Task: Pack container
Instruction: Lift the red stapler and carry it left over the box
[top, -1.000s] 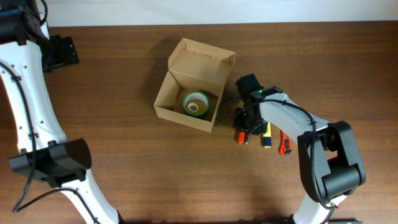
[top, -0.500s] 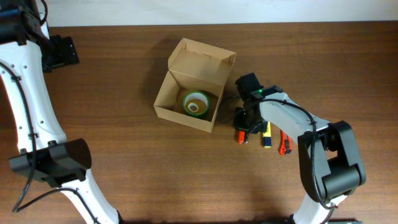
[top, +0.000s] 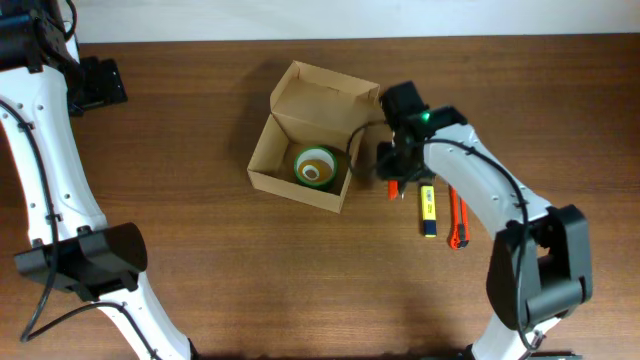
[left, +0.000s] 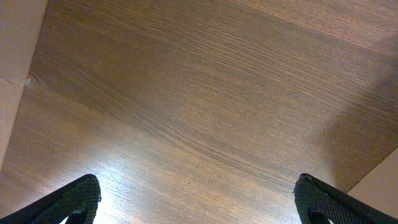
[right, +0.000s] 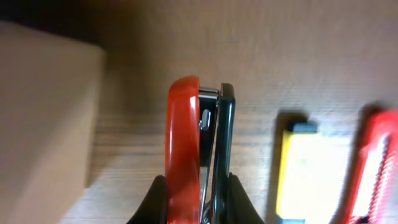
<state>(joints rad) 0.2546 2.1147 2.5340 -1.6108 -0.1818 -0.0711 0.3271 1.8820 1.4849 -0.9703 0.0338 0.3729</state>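
The container (top: 298, 188) is a tan cardboard box at the table's middle, its flap lid (top: 330, 98) standing open at the back. A green and white tape roll (top: 316, 166) lies inside. My right gripper (top: 396, 172) hovers just off the box's right wall, shut on a red and black stapler (top: 393, 188). In the right wrist view the stapler (right: 186, 137) stands on edge between the jaws of that gripper (right: 198, 190), with the box wall (right: 43, 112) to its left. My left gripper (left: 198, 200) is open over bare wood, far at the top left (top: 98, 84).
A yellow marker (top: 428, 212) and a red utility knife (top: 459, 222) lie side by side on the table right of the box. In the right wrist view the marker (right: 305, 168) and the knife (right: 376, 162) show to the right of the stapler.
My right gripper has risen with the stapler and moved back towards the box's right wall. The marker and knife stay where they were. The left arm has not moved.
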